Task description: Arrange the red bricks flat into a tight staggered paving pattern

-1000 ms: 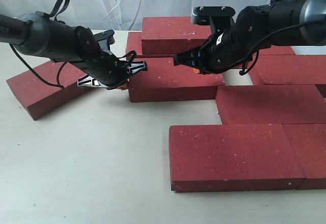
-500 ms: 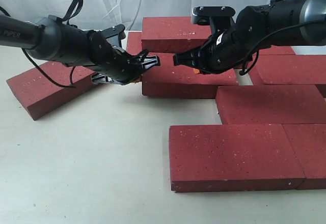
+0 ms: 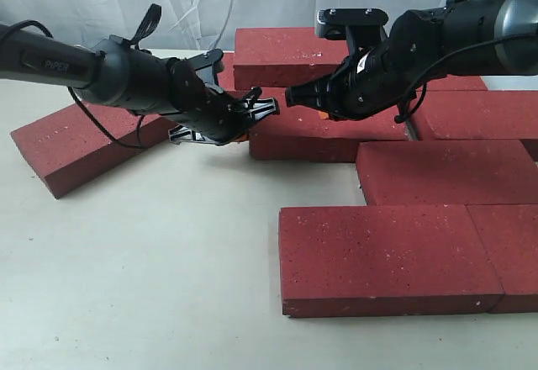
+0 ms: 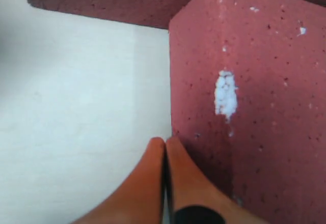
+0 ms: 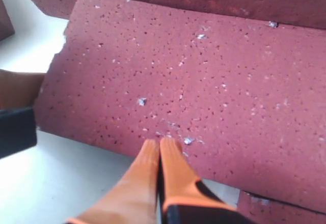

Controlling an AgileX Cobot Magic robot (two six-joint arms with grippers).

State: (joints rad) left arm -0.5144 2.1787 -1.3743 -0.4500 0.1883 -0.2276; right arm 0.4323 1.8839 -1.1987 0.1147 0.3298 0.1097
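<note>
Several red bricks lie flat on the pale table. The middle brick (image 3: 313, 139) (image 5: 193, 71) is the one only my left gripper touches. My left gripper (image 3: 245, 131) (image 4: 165, 142) is shut, its orange tips pressed against that brick's left end face (image 4: 244, 107). From the right, my right gripper (image 3: 324, 111) (image 5: 159, 143) is shut too, with its tips hovering over the brick's top near its front edge. A loose brick (image 3: 67, 147) lies angled at far left. Laid bricks (image 3: 445, 172) (image 3: 387, 256) fill the right side.
A brick (image 3: 286, 55) is stacked on others at the back, just behind the middle brick. More bricks (image 3: 479, 113) (image 3: 508, 252) lie at the right edge. A gap of bare table (image 3: 168, 244) spreads over the front left. A white sheet hangs behind.
My left gripper has moved right and slid the middle brick to the right, toward the laid bricks. The right gripper has stayed nearly still above the brick.
</note>
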